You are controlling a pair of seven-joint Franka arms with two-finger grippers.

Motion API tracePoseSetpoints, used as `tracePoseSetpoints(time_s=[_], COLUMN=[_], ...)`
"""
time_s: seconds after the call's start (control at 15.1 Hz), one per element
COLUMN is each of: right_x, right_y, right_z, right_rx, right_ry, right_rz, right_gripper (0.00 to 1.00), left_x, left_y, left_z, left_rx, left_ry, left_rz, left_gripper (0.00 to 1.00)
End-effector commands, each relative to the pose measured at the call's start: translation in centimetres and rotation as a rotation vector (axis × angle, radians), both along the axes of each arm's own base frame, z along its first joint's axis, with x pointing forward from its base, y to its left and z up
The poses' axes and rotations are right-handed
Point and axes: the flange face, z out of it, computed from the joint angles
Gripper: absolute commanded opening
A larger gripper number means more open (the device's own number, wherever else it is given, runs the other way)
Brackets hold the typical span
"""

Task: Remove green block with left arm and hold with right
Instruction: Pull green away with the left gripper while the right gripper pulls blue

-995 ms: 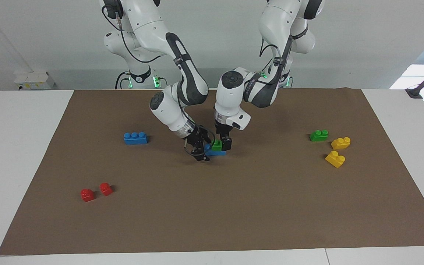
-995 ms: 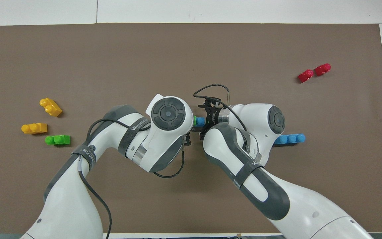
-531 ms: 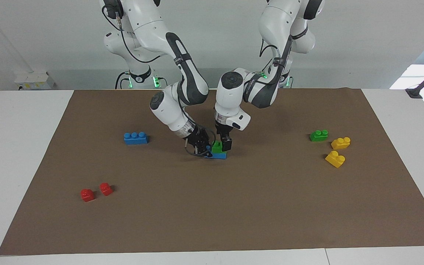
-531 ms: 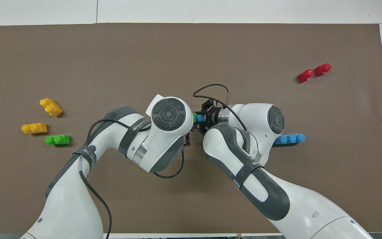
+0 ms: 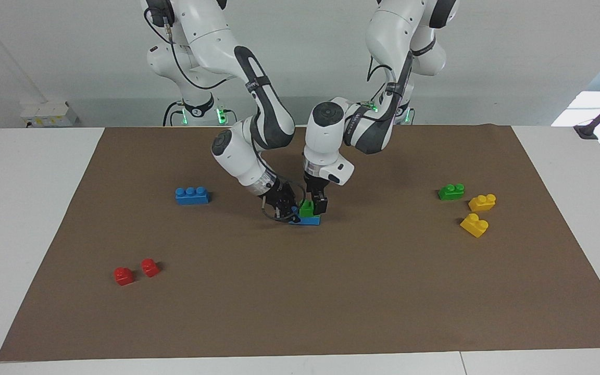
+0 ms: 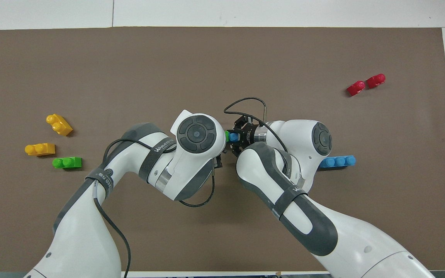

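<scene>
Mid-table, your 2 grippers close on 1 stacked pair.
Left gripper (image 5: 314,204) is still open at the green block (image 5: 307,208) seated on a blue brick (image 5: 308,220); right gripper (image 5: 284,208) sits at the brick's end, its fingers closed on the stack. Pull off-axis and both bricks may lift together. From overhead, the arms hide most of the stack.

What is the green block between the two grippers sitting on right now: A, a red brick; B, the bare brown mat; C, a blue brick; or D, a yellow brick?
C: in the facing view the green block sits on top of a blue brick that lies on the brown mat, with the left gripper at the green block and the right gripper at the blue brick's end.
</scene>
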Motion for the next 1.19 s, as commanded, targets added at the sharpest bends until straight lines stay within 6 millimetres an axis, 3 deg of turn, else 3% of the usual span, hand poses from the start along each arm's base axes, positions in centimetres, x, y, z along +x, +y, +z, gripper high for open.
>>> tracePoseSetpoints(time_s=[0.0,0.46,0.93,1.13], right_x=[0.7,0.6,0.6,1.4], right_y=[-0.3,-0.1,-0.2,-1.0], right_z=[-0.1,-0.2,-0.3,0.2], right_rx=[0.009,0.004,0.002,0.005], right_ry=[-0.022,-0.03,-0.031,-0.033], right_rz=[-0.019,-0.012,-0.01,-0.01], right_gripper=[0.0,0.0,0.0,0.0], left_x=[-0.6,-0.2,0.3,1.1], left_y=[-0.5,0.0,3.8,7.0], left_z=[-0.2,1.6,8.7,11.0], left_rx=[0.004,-0.003,0.003,0.035], left_ry=[-0.014,-0.033,-0.061,-0.049], left_rz=[-0.009,-0.009,0.016,-0.02], left_gripper=[0.0,0.0,0.0,0.0])
